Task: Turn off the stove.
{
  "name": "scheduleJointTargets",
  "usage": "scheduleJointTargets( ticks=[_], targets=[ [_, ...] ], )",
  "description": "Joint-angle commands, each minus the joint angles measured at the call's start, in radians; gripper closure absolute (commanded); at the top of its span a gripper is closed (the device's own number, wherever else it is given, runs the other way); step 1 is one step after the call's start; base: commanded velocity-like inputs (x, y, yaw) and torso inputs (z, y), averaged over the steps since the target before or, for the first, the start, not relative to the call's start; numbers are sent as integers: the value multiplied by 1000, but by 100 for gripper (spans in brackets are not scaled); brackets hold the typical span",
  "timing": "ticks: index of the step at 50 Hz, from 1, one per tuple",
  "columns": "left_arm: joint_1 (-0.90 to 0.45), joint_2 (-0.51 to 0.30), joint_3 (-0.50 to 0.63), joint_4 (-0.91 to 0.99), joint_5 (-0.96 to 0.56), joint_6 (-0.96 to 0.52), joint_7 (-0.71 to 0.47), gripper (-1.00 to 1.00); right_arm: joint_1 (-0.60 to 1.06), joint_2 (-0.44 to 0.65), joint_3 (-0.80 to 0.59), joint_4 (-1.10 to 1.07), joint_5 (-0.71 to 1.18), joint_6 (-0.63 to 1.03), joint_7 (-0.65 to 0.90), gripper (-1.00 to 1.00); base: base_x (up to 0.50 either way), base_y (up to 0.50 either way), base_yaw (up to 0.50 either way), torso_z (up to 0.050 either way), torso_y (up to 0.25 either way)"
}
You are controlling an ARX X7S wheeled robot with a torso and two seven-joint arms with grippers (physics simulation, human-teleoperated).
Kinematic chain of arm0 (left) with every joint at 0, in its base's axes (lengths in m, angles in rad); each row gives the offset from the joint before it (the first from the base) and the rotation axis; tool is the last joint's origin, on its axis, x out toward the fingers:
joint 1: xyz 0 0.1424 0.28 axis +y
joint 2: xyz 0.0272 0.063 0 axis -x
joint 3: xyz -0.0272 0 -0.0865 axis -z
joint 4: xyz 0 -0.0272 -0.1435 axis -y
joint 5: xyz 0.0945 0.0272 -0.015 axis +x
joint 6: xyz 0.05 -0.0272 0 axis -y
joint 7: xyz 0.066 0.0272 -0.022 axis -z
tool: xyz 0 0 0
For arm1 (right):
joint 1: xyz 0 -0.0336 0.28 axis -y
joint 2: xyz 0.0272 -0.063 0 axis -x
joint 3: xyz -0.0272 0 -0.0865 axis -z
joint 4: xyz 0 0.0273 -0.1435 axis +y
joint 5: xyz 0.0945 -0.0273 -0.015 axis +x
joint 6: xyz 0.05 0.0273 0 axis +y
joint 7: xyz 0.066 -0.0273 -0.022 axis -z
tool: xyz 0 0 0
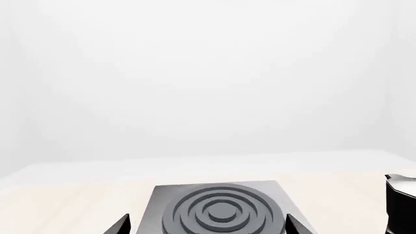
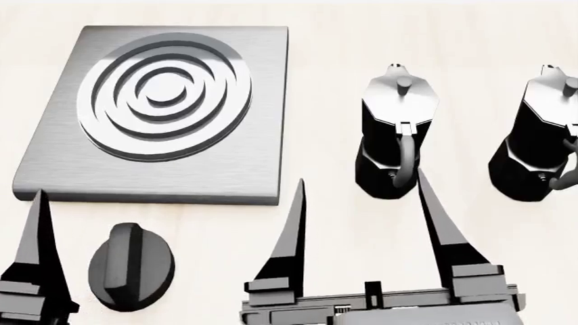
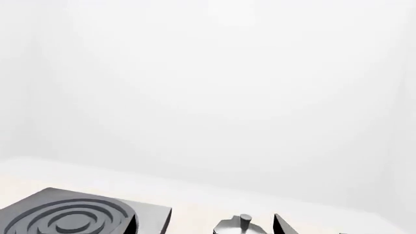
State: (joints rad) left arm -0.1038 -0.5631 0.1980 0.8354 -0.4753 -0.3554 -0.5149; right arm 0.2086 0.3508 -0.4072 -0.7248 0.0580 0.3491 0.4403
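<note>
Pale tabletop is shown bearing the stove [image 2: 158,115], whose rigid ridged knob [image 2: 131,266] (grippable across its ridge) is flanked by the spread left gripper [image 1: 204,225].

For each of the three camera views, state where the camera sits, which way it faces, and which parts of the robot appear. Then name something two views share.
Head view: on the robot's head, looking forward and down at the stove plate, knob and two moka pots; both open end effectors show, left end effector, right end effector.
Left wrist view: near the left end effector, facing level across the table; two fingertips show.
Right wrist view: near the right end effector, facing level; two fingertips show.
Shared: all see the stove plate.
</note>
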Motion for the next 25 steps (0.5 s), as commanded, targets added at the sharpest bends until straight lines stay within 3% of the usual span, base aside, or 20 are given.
scheduleJointTargets(
  ticks=[1, 25],
  targets=[
    [-26, -5, -10, 36, -27, -22, -13, -100, 40, -1, 0, -30, 5, 42, -5, -100, 0, 0, 0, 0, 0],
    [-93, -14, -25, 75, -68, -62, -40, -100, 140, -13, -3, -87, 18, 137, -16, -100, 0, 0, 0, 0, 0]
  ],
)
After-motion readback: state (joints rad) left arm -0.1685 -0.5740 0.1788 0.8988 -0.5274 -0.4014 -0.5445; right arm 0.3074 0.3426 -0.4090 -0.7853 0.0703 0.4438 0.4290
